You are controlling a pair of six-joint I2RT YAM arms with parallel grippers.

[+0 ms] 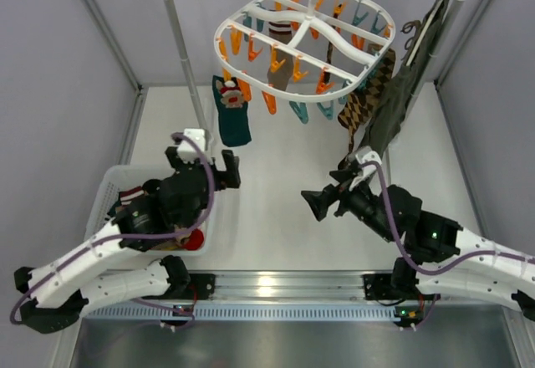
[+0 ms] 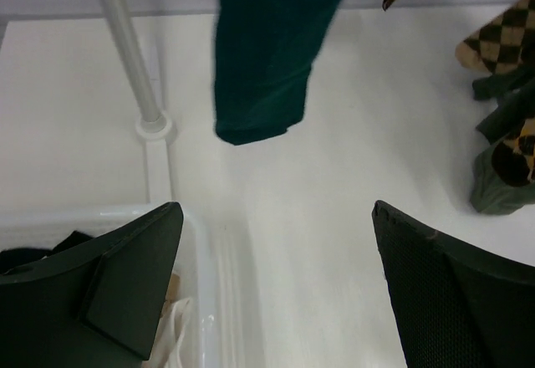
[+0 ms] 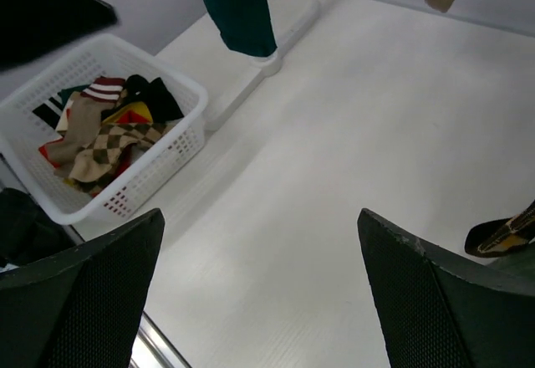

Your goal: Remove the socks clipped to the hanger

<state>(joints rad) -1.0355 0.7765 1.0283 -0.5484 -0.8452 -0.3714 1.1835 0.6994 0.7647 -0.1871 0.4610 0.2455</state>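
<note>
The white oval hanger (image 1: 305, 46) hangs from the rail with orange and teal clips. A dark teal sock (image 1: 233, 117) is clipped at its left edge, a striped one (image 1: 282, 38) in the middle and brown argyle socks (image 1: 368, 100) at its right. My left gripper (image 1: 226, 171) stands open and empty below the teal sock (image 2: 267, 58), at the basket's right rim. Open and empty too, my right gripper (image 1: 328, 191) hovers over the table below the argyle socks. In their own wrist views, the left gripper (image 2: 276, 213) and the right gripper (image 3: 259, 217) show wide gaps.
A white basket (image 1: 113, 186) at the left holds several loose socks (image 3: 104, 146). The rack's upright pole (image 2: 125, 50) stands beside the teal sock. A long olive garment (image 1: 410, 84) hangs from the rail at the right.
</note>
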